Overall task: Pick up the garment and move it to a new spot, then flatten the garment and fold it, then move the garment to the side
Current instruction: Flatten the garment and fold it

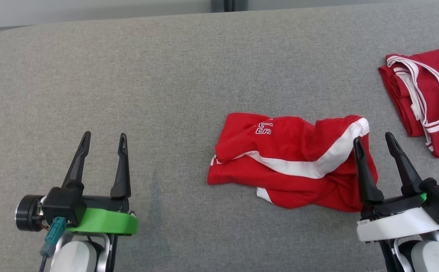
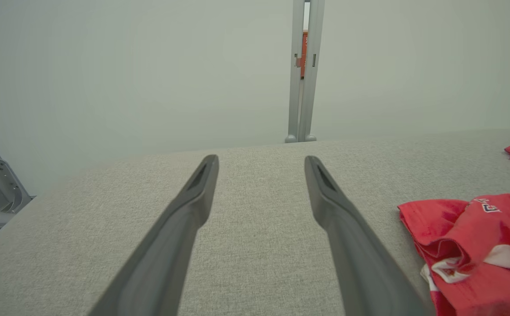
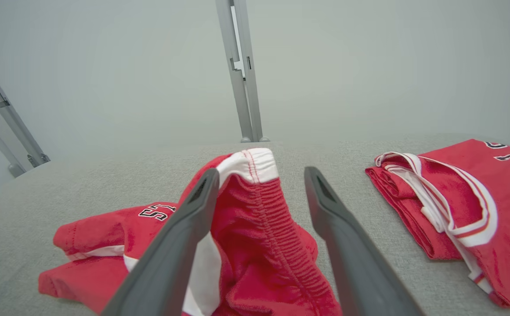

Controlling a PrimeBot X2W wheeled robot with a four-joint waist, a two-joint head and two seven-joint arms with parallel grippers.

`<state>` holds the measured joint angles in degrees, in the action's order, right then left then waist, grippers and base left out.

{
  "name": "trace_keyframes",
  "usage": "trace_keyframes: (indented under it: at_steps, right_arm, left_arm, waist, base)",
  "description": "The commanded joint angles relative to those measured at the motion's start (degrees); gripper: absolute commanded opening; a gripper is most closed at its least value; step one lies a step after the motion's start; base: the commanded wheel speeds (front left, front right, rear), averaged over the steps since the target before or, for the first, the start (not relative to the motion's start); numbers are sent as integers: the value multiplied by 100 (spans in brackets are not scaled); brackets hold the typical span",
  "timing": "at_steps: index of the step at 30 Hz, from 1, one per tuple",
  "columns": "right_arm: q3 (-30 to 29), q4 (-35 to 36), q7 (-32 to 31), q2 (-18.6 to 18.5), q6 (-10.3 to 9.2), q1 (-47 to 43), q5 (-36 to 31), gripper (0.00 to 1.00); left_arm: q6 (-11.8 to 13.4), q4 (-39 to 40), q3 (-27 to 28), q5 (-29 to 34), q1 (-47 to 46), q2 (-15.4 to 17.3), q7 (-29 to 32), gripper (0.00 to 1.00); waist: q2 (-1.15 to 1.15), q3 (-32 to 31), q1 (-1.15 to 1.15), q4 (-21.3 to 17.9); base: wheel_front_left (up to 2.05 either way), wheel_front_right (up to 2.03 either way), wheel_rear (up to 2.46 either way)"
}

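Crumpled red garment (image 1: 298, 139), outlined lettering (image 1: 263, 127) apparently "ST", folded red garment (image 3: 457, 184), cut-off characters (image 3: 507, 156) unreadable

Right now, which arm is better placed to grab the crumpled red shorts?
Right. The right gripper is open over the edge of the shorts; the left gripper is off to their side.
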<state>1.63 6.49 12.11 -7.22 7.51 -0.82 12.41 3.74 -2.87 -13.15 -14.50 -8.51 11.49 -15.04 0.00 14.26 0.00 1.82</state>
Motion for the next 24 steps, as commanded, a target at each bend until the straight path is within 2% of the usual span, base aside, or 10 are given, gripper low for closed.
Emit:
trace_keyframes:
  at_steps: [1, 8, 21, 24]
  right_arm:
    - [14, 117, -63, -20, -4, 13, -83, 100]
    - [11, 474, -352, -9, -4, -219, -221, 100]
    - [-78, 605, -492, 1, -4, -369, -191, 100]
    - [-96, 647, -504, -1, -4, -353, -181, 100]
  left_arm:
    - [50, -12, 42, -36, 79, 41, -16, 100]
    - [121, -2, 49, -68, 344, 30, -16, 100]
    - [180, 33, -30, -76, 463, 77, 24, 100]
    - [79, 113, -151, -21, 349, 94, 126, 100]
  waist:
    - [0, -73, 0, 22]
    - [0, -287, 0, 79]
    - [0, -404, 0, 94]
    - [0, -334, 0, 83]
  base:
    - [0, 0, 0]
    - [0, 0, 0]
    - [0, 0, 0]
    - [0, 0, 0]
